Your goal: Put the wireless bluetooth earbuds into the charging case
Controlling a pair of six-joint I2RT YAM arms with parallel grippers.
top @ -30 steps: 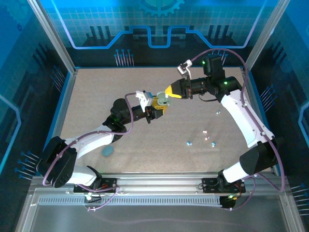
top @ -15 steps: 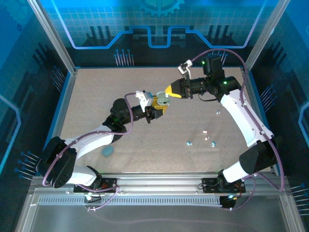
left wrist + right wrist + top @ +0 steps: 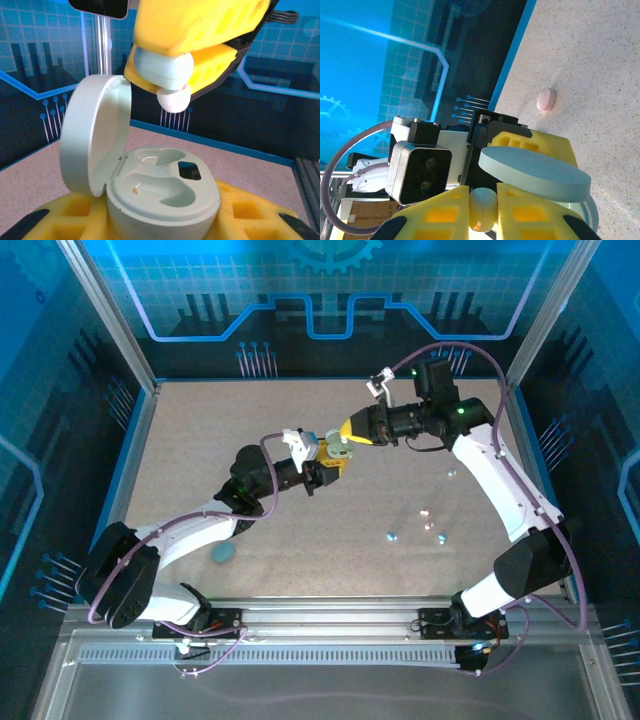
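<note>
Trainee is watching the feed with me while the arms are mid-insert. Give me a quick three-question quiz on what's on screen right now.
1. True or false: both wells of the charging case, which the left gripper holds, are already filled.
2. Pick one. The right gripper is shut on: A) an earbud; B) the case's lid; C) nothing.
3. Fill in: the earbud sits ___ the open wells, clear of them.

Key: 1 false, both wells are empty. 2 A. 3 above.
</note>
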